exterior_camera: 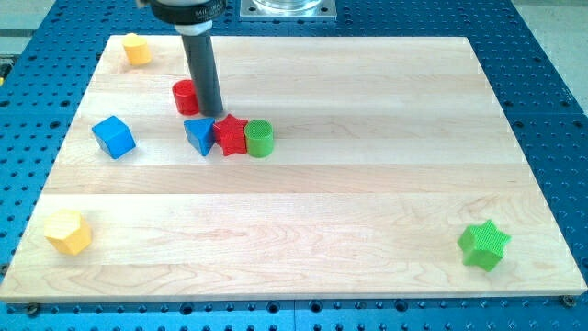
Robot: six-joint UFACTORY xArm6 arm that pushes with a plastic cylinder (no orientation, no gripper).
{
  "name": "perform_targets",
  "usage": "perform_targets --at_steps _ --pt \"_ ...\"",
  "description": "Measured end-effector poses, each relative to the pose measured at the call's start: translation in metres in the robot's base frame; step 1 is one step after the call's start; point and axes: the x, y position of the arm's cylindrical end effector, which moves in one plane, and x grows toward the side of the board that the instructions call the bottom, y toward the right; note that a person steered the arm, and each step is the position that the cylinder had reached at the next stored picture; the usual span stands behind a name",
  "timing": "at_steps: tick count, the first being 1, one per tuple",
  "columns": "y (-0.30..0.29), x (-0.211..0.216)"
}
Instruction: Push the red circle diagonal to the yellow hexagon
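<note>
The red circle [186, 96] sits near the view's top left of the wooden board [367, 184]. My tip [210, 112] stands right beside it, on its right side, touching or nearly touching. One yellow circle [137, 49] lies in the view's top left corner, up and left of the red circle. A yellow hexagon [69, 231] lies at the view's bottom left.
A blue triangle-like block [199, 134], a red star [231, 134] and a green circle [260, 138] stand in a row just below my tip. A blue cube [114, 136] lies to their left. A green star [484, 245] sits at the bottom right.
</note>
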Motion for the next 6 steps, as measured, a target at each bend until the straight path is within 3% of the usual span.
perform_targets --at_steps 1,2,3,4,5,6 --pt "0.002 -0.032" --pt "-0.034 -0.01" --pt "-0.042 0.038" --pt "-0.042 0.043" --pt "-0.046 0.02" --pt "-0.07 0.039"
